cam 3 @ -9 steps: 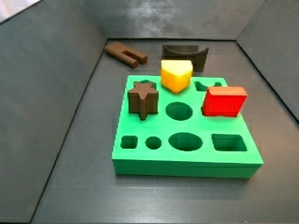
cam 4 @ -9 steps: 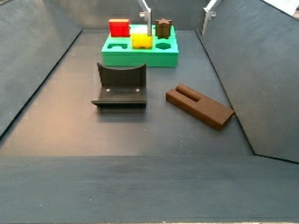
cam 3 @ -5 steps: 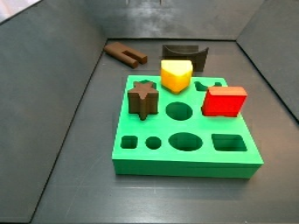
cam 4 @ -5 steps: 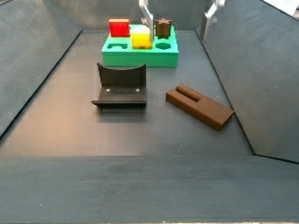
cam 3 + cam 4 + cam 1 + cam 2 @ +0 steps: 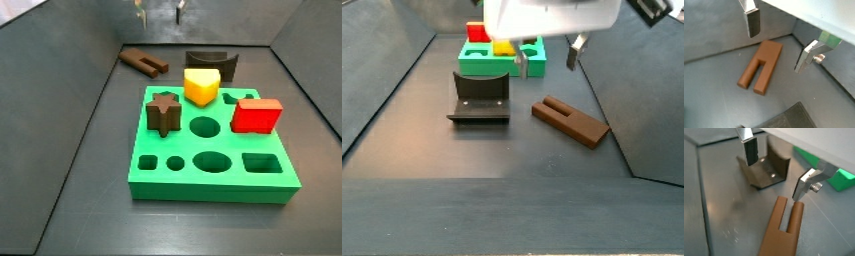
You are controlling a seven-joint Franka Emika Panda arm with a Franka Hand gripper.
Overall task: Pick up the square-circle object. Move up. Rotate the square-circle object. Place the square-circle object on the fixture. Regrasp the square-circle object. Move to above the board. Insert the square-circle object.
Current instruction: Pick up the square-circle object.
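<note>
Overhead, end effector (image 5: pixel 545 60); grey floor (image 5: pixel 462 160).

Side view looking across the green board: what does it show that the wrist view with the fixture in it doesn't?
Only the side view shows the star peg, yellow block and red block seated in the board. Only the wrist view shows the dark finger pads of the open hand close up, near the square-circle object. Both show the fixture, that object on the floor, and green board.
</note>
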